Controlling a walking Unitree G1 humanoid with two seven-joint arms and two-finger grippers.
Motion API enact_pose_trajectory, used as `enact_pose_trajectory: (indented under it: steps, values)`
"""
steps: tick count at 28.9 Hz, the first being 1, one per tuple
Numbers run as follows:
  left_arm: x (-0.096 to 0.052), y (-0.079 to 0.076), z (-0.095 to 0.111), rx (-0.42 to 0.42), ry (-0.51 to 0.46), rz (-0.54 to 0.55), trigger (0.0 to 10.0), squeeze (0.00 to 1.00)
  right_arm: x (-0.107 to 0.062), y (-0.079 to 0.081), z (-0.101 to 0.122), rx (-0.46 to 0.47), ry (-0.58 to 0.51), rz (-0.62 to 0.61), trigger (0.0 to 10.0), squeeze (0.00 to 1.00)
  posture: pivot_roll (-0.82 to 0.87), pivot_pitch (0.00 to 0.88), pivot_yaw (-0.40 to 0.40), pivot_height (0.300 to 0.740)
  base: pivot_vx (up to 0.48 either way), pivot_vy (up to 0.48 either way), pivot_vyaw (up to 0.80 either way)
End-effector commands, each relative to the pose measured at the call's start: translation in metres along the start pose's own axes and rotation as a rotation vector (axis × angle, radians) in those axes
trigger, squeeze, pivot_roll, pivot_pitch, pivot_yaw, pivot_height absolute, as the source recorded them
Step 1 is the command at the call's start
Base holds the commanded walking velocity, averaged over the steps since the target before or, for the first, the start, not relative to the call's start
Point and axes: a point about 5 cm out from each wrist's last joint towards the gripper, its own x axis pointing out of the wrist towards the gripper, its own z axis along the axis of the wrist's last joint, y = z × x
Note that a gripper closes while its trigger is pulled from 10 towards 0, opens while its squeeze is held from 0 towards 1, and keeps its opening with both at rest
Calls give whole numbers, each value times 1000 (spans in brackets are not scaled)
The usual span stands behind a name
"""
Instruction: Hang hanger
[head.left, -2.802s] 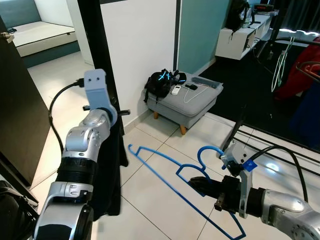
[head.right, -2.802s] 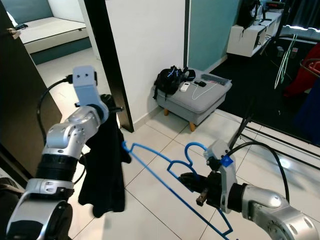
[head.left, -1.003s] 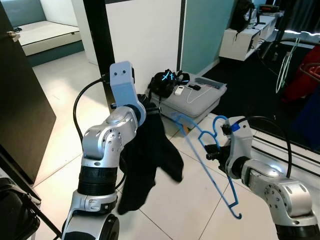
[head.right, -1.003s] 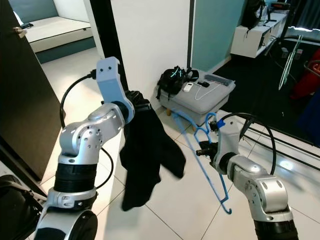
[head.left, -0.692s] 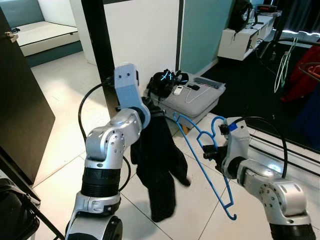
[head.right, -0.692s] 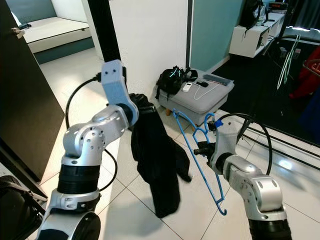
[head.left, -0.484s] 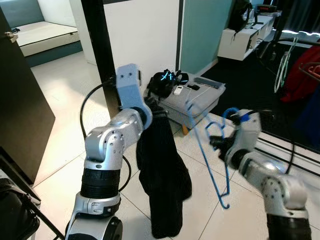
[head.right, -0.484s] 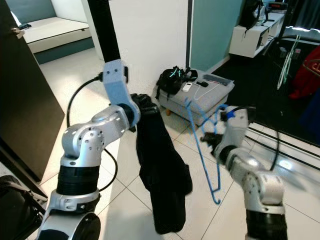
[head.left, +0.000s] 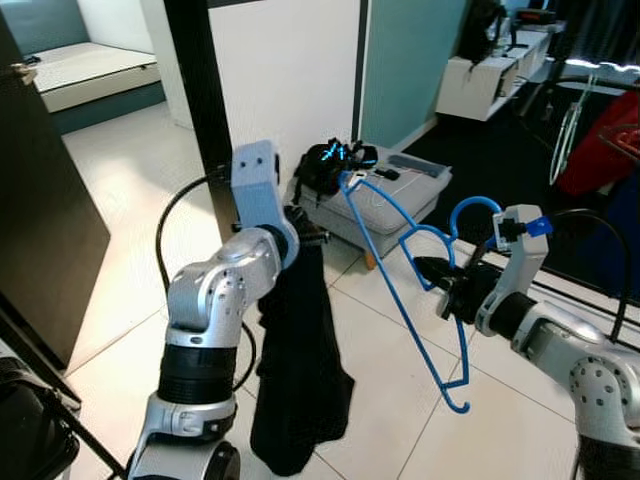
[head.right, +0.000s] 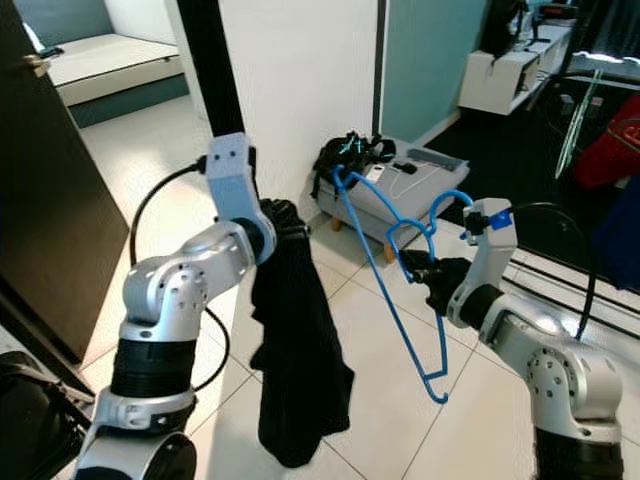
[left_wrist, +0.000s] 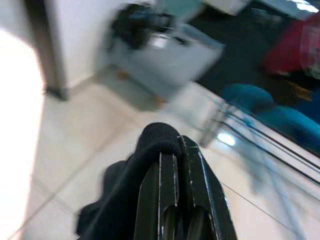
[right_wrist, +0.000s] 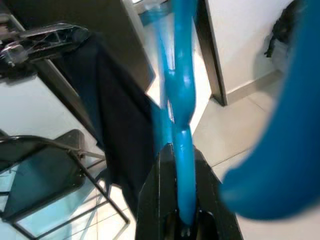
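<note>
White floor tiles run toward a grey ottoman (head.left: 385, 200); the right gripper (head.left: 432, 272) pinches the blue hanger (head.left: 400, 290) mid-air, the left gripper (left_wrist: 170, 165) clamps a dangling black garment (head.left: 300, 380); steady the hanger, then thread a shoulder gently.

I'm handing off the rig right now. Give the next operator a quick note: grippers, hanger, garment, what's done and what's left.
Left gripper: shut on the black garment, which hangs free above the tiled floor.
Right gripper: shut on the blue hanger, held up beside the garment, apart from it.
Done: both items lifted.
Left: garment is not on the hanger yet, and the hanger is not hung.
</note>
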Motion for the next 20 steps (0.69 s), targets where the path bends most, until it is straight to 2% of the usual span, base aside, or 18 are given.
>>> enact_pose_trajectory:
  steps: [1,2,5,6,7,8,10,11,13,14,18,19,20]
  values:
    - [1,11,5,-7,-34,58,10000,0,-1,7,3,-9,-6,61,10000,0,-62,0,32,740,0,0,0]
    - [2,26,9,-18,-48,122,10000,0,-15,7,-6,-18,55,82,10000,0,-65,0,35,740,0,0,0]
    - [2,26,9,-18,-48,122,10000,0,-15,7,-6,-18,55,82,10000,0,-65,0,35,740,0,0,0]
    - [2,35,11,-33,-59,165,10000,0,-27,8,-17,-25,129,100,10000,0,-71,0,38,740,0,0,0]
    - [2,35,11,-33,-59,165,10000,0,-27,8,-17,-25,129,100,10000,0,-71,0,38,740,0,0,0]
    - [2,37,12,-46,-64,181,10000,0,-34,14,-26,-28,192,139,10000,0,-74,0,39,740,0,0,0]
    - [2,37,12,-46,-64,181,10000,0,-34,14,-26,-28,192,139,10000,0,-74,0,39,740,0,0,0]
    - [2,35,13,-58,-66,180,10000,0,-38,24,-33,-36,248,201,10000,0,-74,0,39,740,0,0,0]
    - [2,35,13,-58,-66,180,10000,0,-38,24,-33,-36,248,201,10000,0,-74,0,39,740,0,0,0]
    - [2,32,12,-66,-66,173,10000,0,-37,33,-38,-42,288,261,10000,0,-74,0,39,740,0,0,0]
    - [2,32,12,-66,-66,173,10000,0,-37,33,-38,-42,288,261,10000,0,-74,0,39,740,0,0,0]
    - [1,27,11,-71,-63,157,10000,0,-29,41,-43,-54,322,290,10000,0,-68,0,38,740,0,0,0]
    - [1,27,11,-71,-63,157,10000,0,-29,41,-43,-54,322,290,10000,0,-68,0,38,740,0,0,0]
